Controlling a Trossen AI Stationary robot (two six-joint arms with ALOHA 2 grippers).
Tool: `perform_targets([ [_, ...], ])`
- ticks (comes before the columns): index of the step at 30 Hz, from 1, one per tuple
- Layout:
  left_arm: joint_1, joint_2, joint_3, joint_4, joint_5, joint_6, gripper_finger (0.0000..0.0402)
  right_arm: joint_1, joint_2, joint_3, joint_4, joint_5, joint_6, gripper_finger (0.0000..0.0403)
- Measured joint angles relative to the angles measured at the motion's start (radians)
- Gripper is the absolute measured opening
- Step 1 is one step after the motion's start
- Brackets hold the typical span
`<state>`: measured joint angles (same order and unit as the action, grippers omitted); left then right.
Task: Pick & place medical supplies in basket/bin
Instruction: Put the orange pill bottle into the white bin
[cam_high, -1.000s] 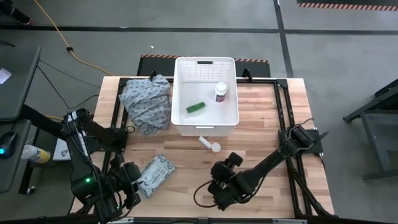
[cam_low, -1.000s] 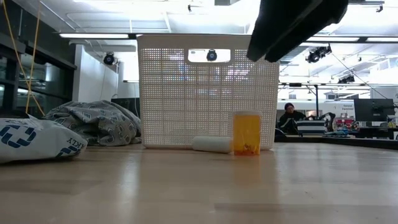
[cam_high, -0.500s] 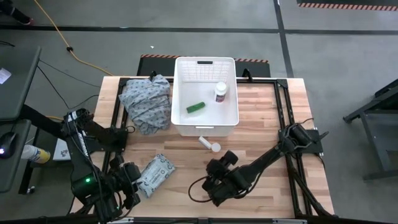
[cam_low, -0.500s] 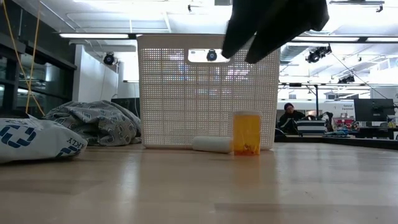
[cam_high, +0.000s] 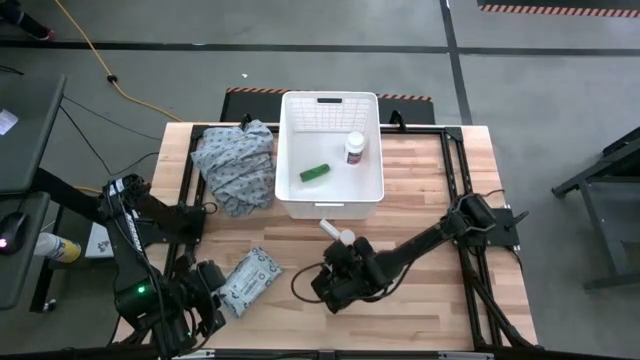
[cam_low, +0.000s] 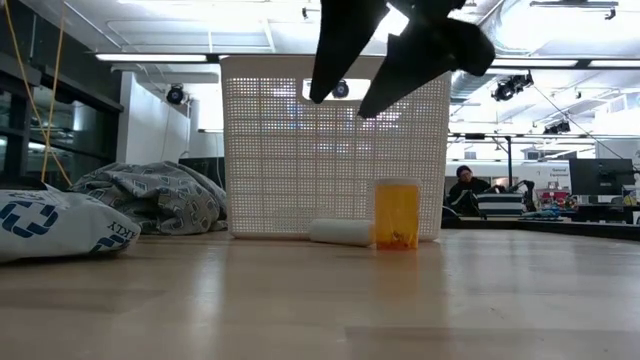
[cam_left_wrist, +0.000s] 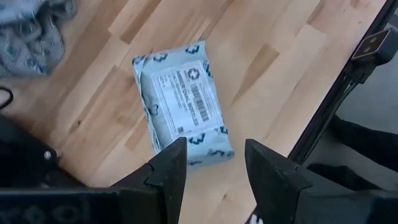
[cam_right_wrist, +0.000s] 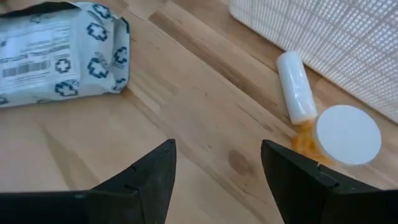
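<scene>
The white perforated bin stands at the table's far middle and holds a white pill bottle and a green stick-shaped box. A white tube lies on its side in front of the bin's near wall. Beside the tube stands a small orange vial with a white cap. The pale green-white packet lies flat near the table's left. My right gripper hovers open over bare wood between packet and tube. My left gripper waits open at the near-left corner, just short of the packet.
A grey-blue patterned cloth lies bunched against the bin's left wall. Bare wood runs along the table's right side and its near middle. Black frame rails edge the table. In the low view the right gripper hangs high in front of the bin.
My right gripper has swung from the near middle toward the table's left and far side, closer to the tube and the orange vial, and has kept its height, tipping as it went. Nothing on the table has moved.
</scene>
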<state>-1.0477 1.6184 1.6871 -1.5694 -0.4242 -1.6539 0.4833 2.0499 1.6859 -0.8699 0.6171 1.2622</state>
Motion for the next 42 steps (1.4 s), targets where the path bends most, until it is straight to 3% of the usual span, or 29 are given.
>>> perform_targets([
  [15, 0.000, 0.000, 0.000, 0.050, 0.014, -0.031, 0.0195, -0.045, 0.000, 0.000, -0.035, -0.126, 0.021, 0.0237],
  [42, 0.000, 0.000, 0.000, 0.052, 0.011, -0.053, 0.0195, -0.044, 0.000, 0.000, -0.161, -0.211, 0.080, 0.0243],
])
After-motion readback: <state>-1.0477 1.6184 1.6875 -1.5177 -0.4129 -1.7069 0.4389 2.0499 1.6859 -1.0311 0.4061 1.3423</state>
